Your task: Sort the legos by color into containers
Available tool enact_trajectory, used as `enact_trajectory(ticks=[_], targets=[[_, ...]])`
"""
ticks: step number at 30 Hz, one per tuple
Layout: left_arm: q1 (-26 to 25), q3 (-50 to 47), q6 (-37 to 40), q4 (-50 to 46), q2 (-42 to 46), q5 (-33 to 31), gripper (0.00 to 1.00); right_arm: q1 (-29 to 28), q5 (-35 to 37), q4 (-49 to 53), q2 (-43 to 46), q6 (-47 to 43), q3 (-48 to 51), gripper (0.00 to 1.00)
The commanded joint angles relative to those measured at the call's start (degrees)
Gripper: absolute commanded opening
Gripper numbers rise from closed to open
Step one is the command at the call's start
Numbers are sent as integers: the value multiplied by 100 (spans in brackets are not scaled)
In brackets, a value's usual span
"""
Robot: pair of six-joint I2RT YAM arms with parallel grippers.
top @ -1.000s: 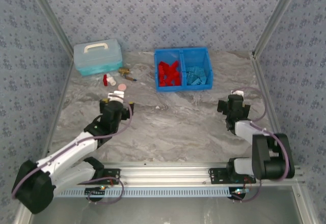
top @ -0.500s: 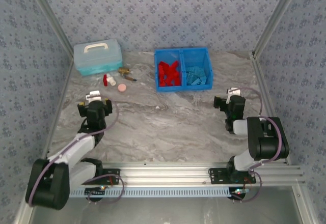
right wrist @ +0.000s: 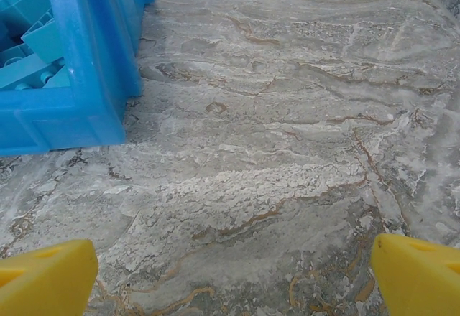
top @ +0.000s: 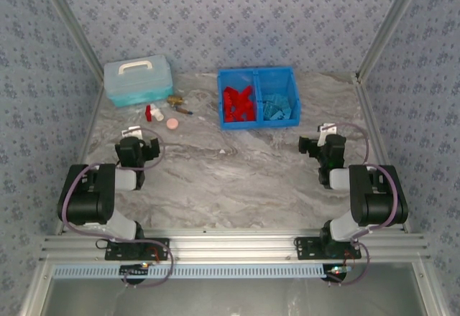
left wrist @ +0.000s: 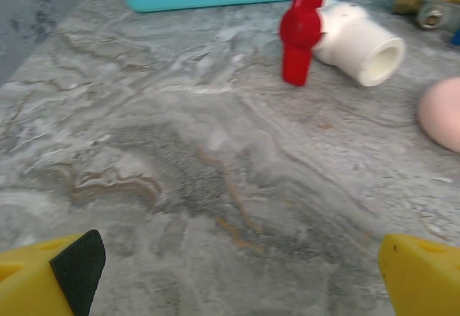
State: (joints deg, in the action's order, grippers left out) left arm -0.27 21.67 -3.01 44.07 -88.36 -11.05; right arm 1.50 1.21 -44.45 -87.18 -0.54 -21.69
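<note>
1. Back-left on the counter (top: 237,176): one teal lidded box (top: 138,80), one red-handled white valve (top: 152,113), one brass fitting (top: 177,103), one pink disc (top: 172,123).
2. One blue bin (top: 256,71), divided in two: red legos (top: 238,104) in the left half, light-blue legos (top: 277,108) in the right, too heaped to count.
3. Two arms sit folded low. The left pincer (top: 136,145) and right pincer (top: 320,146) are both spread wide above the counter.

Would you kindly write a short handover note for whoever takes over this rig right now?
Left hand: open, holding nothing, low over the table.
Right hand: open, holding nothing, near a corner of the blue bin.
Things: red legos in the bin's left compartment, light blue legos in the right one.
Done: every lego in view is sorted by color.
Left: apparently nothing to pick; check for strays.
</note>
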Motion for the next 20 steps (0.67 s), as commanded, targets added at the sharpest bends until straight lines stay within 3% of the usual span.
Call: enact_trajectory(ticks=[1,20], targets=[[10,125,87,470,11,293,99,52,-65,-59,20,-87,-108,100],[14,159,75,321,48,308,99,67,-111,-73,25,-78,-103,100]])
